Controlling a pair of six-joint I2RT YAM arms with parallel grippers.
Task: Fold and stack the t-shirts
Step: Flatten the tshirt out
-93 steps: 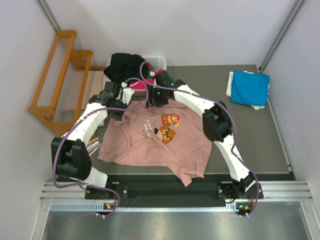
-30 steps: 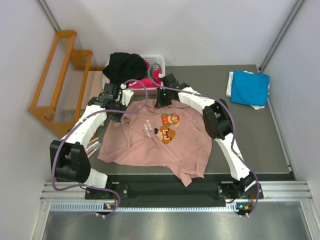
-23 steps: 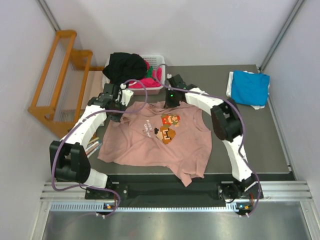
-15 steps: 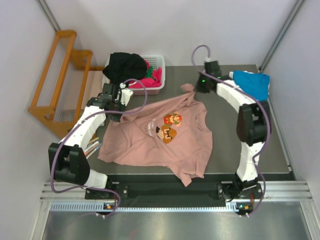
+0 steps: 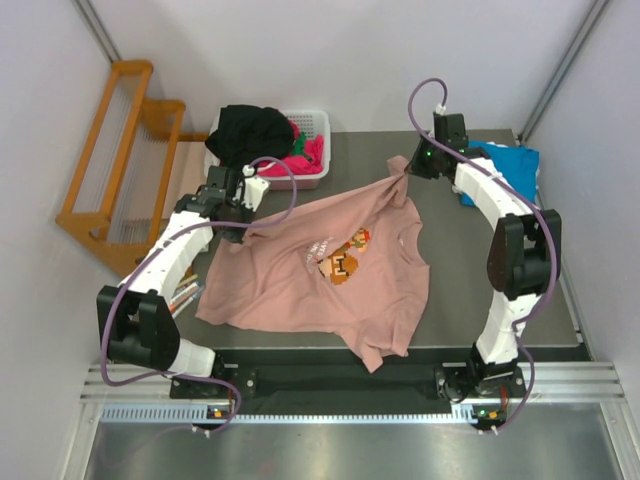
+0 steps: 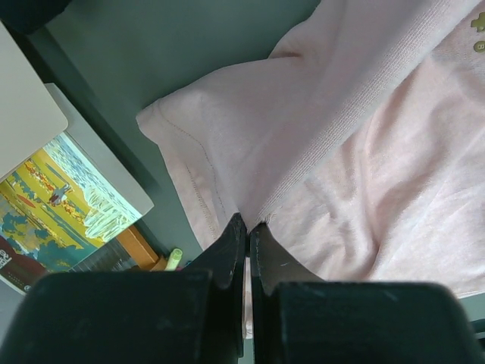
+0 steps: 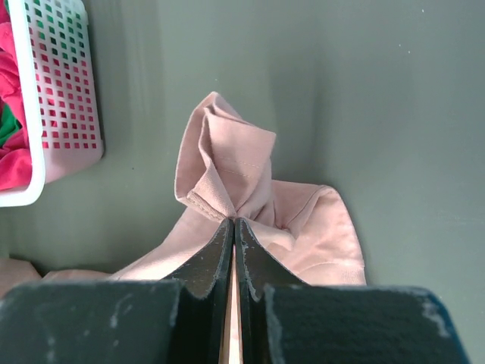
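**A:** Report the left gripper [image 6: 244, 225].

**B:** Its fingers are pressed together and pinch a fold of the salmon-pink t-shirt [image 5: 330, 270] beside a sleeve hem. That point lies just in front of the white basket [image 5: 318, 122], on the side toward the arm bases.

**A:** And the right gripper [image 7: 233, 224]?

**B:** Also closed, pinching a bunched edge of the same shirt. The cloth gathers into a small peak at the fingertips. That grip lies to the right of the basket, apart from it.

**A:** How does the pink shirt lie?

**B:** It is spread on the grey table [image 5: 480, 290] in front of the basket and pulled into a line between the two grips. The chest print [image 5: 345, 258] faces up. The near hem reaches the table edge farthest from the basket, and one corner droops over it.

**A:** What about the other shirts?

**B:** A black t-shirt [image 5: 250, 130] is draped over the basket's left rim. A magenta t-shirt [image 5: 303, 155] lies inside the basket, with a scrap of green cloth [image 7: 7, 125] beside it. A blue t-shirt [image 5: 518, 165] lies well to the right of the basket, partly hidden behind the right arm.
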